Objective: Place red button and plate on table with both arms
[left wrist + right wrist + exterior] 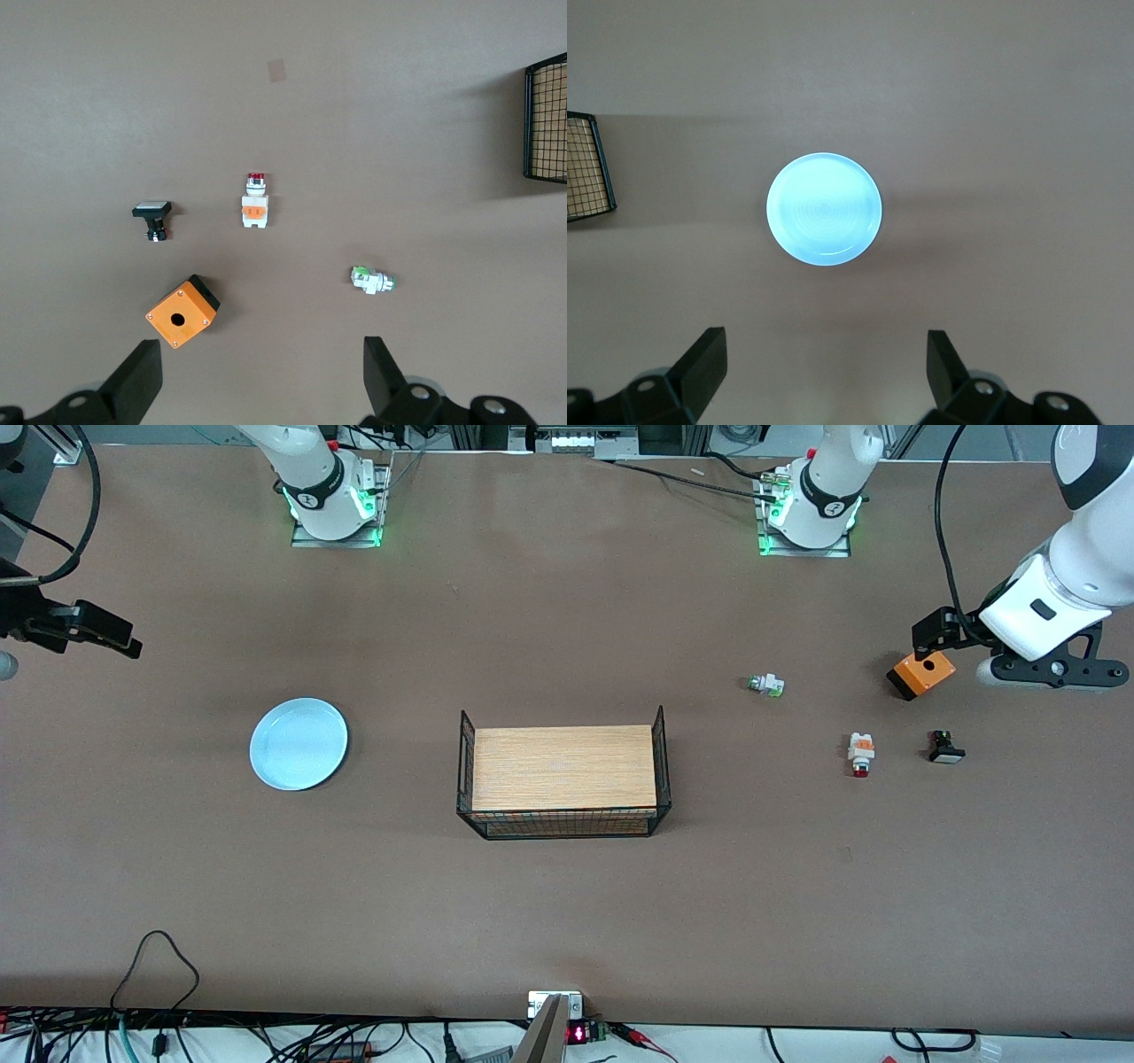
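1. Brown matte table [567, 903] filled the front view, with a wire basket stand [563, 775] with a wood top at its middle. The plate [299, 743] lay flat toward the right arm's end. The red button [860, 753] lay toward the left arm's end, between a white-and-green part [766, 685] and a black-and-white part [945, 747], apart from both. An orange box [922, 674] lay farther from the camera than the red button. The left gripper [943, 631] hung over the table beside this box, and the right gripper [106, 633] hung at the other end; both held nothing.

2. From the left wrist, the fingers [137, 381] were spread wide, and the red button [255, 202] lay on its side below. I judge the arm stood high to see all the parts before choosing.

3. From the right wrist, the fingers [704, 363] were also spread, with the plate [824, 209] centred below them. This probably prepared a straight descent to its rim.
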{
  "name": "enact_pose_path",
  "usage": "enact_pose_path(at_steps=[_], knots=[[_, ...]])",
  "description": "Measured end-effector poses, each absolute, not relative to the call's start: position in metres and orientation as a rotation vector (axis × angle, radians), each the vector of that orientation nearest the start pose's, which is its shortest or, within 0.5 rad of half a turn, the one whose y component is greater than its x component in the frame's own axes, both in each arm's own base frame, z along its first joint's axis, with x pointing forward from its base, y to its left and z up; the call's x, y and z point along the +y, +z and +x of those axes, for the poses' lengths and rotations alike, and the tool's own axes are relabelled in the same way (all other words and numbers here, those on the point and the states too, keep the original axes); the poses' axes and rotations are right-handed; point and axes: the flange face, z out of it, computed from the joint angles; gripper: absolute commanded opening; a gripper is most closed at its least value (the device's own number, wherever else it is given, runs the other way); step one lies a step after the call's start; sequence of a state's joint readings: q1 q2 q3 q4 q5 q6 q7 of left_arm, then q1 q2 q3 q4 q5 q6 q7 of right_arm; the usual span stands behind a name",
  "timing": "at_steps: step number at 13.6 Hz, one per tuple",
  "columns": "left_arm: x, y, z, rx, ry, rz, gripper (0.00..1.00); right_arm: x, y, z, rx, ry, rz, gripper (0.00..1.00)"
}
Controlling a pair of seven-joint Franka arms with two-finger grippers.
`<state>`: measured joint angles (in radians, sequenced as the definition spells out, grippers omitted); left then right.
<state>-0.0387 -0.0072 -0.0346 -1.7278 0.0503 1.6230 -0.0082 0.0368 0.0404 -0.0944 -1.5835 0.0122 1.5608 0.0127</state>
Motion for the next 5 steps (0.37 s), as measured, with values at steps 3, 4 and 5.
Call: enact_pose_path(at_steps=[3, 4, 5], knots=[[-0.0352, 0.5589, 0.5483, 0.108, 0.148, -3.082, 1.00, -0.0297, 0.5943, 0.5621, 0.108, 0.115, -3.128, 1.00], [-0.0352, 0.5589, 0.5483, 0.108, 0.148, -3.082, 1.00, -0.0295, 0.5943, 0.5621, 0.107, 0.116, -3.128, 1.00], [-0.0352, 0.5589, 0.5483, 0.108, 0.148, -3.082, 1.00, -0.0293, 0.5942, 0.5620, 0.106, 0.117, -3.128, 1.00]])
